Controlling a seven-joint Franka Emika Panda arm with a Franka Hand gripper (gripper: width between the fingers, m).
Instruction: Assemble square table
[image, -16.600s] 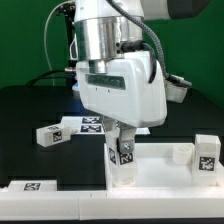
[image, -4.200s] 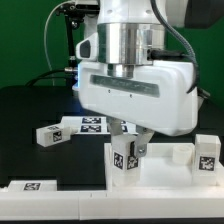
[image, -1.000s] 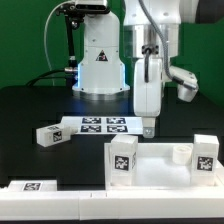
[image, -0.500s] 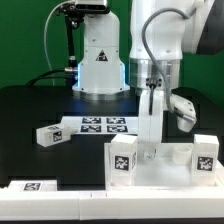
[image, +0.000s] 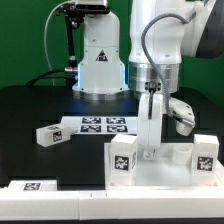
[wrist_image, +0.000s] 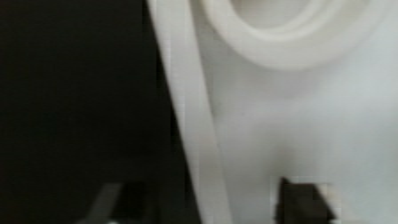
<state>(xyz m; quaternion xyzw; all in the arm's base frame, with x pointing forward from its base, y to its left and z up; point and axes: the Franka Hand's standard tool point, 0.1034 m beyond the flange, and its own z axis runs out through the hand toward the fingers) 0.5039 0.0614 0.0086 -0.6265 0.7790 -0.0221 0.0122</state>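
White plastic tabletop (image: 165, 176) lies on the bench (image: 30, 105) with two legs (image: 122, 160) standing in its corners. The gripper (image: 150, 152) straddles its rim, fingers apart. Probably a repositioning grasp, so next it clamps the rim squarely.

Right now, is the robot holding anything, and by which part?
Nothing yet: the open gripper straddles the tabletop's rim without touching it.

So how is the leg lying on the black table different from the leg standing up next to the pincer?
The lying leg rests on its side on the black table; the standing leg is upright at a corner of the tabletop. The lying leg is far from the pincer; the standing leg is beside it. Both are chunky, white and tagged.
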